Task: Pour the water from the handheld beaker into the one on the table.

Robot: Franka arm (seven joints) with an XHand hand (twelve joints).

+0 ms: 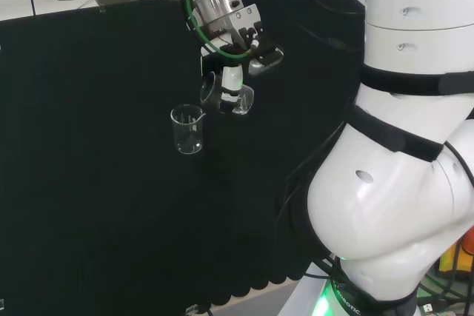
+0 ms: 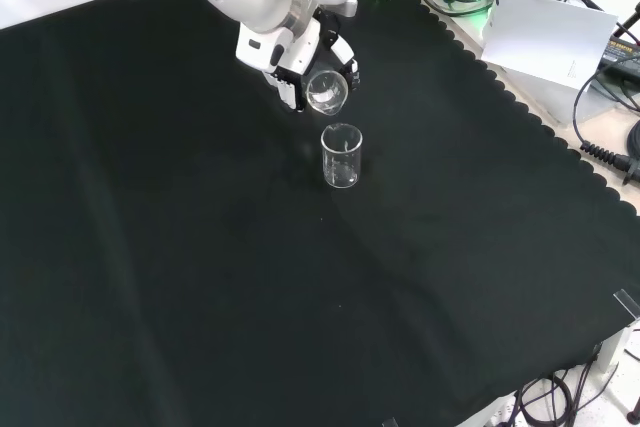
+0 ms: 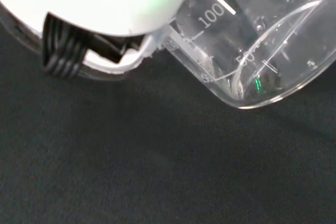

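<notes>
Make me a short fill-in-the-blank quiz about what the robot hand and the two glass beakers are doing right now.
1. The robot hand holds a clear glass beaker that is ____, not upright.
2. The second clear glass beaker stands ____ on the cloth.
3. The cloth covering the bench is ____ in colour.

Missing words: tilted; upright; black

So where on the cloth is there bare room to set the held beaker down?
In the front view, the black cloth lies bare below and to the left of the standing beaker, down to the bottom of the picture; the strip to its right is bare too. It is crowded just above that beaker, where the hand holds the tilted beaker close over it.
</notes>
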